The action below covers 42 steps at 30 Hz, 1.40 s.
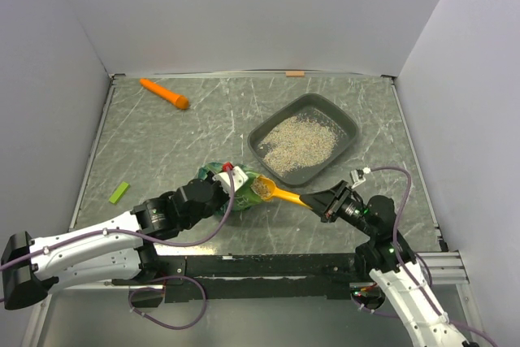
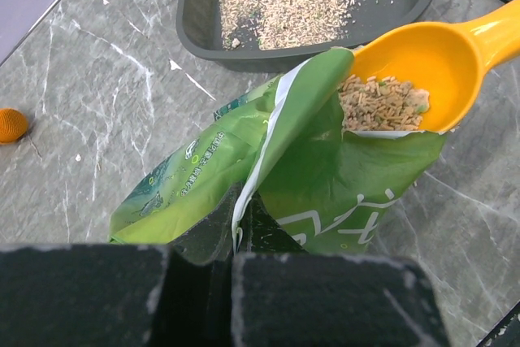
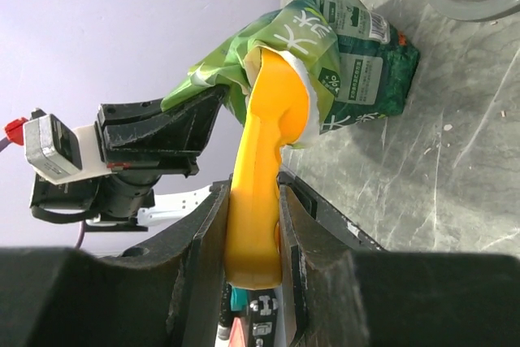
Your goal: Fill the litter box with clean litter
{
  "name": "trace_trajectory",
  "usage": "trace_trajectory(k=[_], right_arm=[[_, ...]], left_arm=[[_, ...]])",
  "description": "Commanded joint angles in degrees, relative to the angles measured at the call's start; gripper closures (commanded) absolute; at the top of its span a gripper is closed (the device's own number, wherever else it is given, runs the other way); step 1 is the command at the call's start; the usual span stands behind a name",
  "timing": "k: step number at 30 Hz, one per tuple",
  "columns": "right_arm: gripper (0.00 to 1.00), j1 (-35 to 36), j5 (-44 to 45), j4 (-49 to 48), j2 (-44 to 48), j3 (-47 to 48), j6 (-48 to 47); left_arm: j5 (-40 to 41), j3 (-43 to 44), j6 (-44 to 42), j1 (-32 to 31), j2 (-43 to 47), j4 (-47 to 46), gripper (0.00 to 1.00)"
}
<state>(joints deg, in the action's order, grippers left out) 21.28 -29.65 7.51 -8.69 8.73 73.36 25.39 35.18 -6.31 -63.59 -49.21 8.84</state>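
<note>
The dark grey litter box (image 1: pixel 348 125) sits right of centre and holds a layer of pale clean litter (image 1: pixel 298 145); it also shows in the left wrist view (image 2: pixel 406 6). My left gripper (image 1: pixel 225 190) is shut on the rim of the green bag (image 2: pixel 244 160), holding its mouth open. My right gripper (image 1: pixel 323 202) is shut on the handle of the orange scoop (image 3: pixel 258 193). The scoop bowl (image 2: pixel 422 71) sits at the bag's mouth with litter (image 2: pixel 378 103) in it.
An orange carrot-shaped object (image 1: pixel 164 93) lies at the far left. A small green strip (image 1: pixel 119 193) lies near the left edge. Grey walls enclose the table on three sides.
</note>
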Motion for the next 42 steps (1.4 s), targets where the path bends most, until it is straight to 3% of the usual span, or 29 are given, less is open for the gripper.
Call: trace_trajectory(k=[1,13,21,42], right_arm=[[1.00,-0.71,3.01,7.68,5.24,3.04,-0.41],[1.00,-0.71,8.20,21.93,11.14,7.62,-2.79],[1.00,-0.71,7.41,24.74,14.66,5.51,-0.42],[1.00,-0.71,10.66,34.06,23.18,12.79,6.00]], left_arm=[[2.39,0.15,0.42,-0.13,0.87,2.14,0.99],[4.14,0.33,0.77,-0.65,2.36,2.15,0.99],[5.37,-0.46,0.42,-0.74,6.23,0.74,0.99],[7.48,0.24,1.12,-0.74,7.02,1.79,0.99]])
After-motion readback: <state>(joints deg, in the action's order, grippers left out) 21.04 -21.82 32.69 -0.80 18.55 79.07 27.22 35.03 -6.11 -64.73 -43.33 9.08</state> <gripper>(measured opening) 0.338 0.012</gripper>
